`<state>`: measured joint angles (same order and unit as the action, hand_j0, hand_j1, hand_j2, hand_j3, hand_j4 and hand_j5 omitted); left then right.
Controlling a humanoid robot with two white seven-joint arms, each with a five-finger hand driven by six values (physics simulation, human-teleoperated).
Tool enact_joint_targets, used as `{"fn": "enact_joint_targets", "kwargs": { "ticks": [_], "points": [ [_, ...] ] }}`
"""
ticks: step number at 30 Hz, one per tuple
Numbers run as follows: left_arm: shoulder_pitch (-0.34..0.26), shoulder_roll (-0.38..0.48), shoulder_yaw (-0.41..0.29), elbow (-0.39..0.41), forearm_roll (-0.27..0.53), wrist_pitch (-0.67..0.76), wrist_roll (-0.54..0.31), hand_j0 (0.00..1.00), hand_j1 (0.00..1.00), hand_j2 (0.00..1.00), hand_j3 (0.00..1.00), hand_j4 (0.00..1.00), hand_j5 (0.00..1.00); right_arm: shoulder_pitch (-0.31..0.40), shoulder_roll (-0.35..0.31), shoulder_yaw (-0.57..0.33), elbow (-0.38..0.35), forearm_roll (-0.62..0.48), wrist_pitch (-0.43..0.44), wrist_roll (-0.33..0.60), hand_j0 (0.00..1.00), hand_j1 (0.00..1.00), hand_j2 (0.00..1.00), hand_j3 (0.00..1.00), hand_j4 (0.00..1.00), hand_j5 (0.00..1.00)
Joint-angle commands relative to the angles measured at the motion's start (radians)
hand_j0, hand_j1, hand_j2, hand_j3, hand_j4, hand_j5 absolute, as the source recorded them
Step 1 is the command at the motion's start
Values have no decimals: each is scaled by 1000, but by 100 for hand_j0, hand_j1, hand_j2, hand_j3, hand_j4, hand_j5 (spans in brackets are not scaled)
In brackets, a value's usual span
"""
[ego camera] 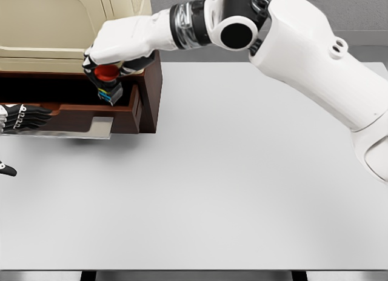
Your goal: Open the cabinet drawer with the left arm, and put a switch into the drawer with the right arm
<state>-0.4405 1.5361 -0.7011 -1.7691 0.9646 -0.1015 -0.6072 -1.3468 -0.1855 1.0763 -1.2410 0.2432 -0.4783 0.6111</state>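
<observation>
A pale grey table (242,190) is seen filling most of the head view, its near edge shown along the bottom and a darker grey floor glimpsed beyond its far edge at the upper right. At the far left edge, the left hand (18,117) is seen only in part: dark fingers are laid flat and spread on the front lip of the drawer (79,114), and nothing is gripped by them. The drawer is shown pulled out from the brown cabinet (151,87), its dark interior exposed and a pale front panel seen along its near side. A cream-coloured object (54,20) is set on top of the cabinet. Above the open drawer, near its right end, the switch (108,81) is held by the right hand (115,48), whose fingers are curled around it from above; its red cap is seen just under the palm, and its dark body with small coloured marks hangs down into the drawer's opening. Whether the drawer floor is touched cannot be told. The right arm is stretched in from the upper right. The table to the right of the cabinet and towards the near edge is left wide and open.
</observation>
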Motion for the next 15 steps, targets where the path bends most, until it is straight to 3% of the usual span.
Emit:
{"fn": "enact_joint_targets", "kwargs": {
  "ticks": [1,15],
  "points": [
    [0,-1,-6,0,-21,0,-4,100,100,100,100,100,100,0,8,1,3,11,1,0,45,45,45,45,45,45],
    [54,42,-9,0,-21,2,-4,100,100,100,100,100,100,-8,26,-1,0,88,-71,0,45,45,45,45,45,45]
  ]
}}
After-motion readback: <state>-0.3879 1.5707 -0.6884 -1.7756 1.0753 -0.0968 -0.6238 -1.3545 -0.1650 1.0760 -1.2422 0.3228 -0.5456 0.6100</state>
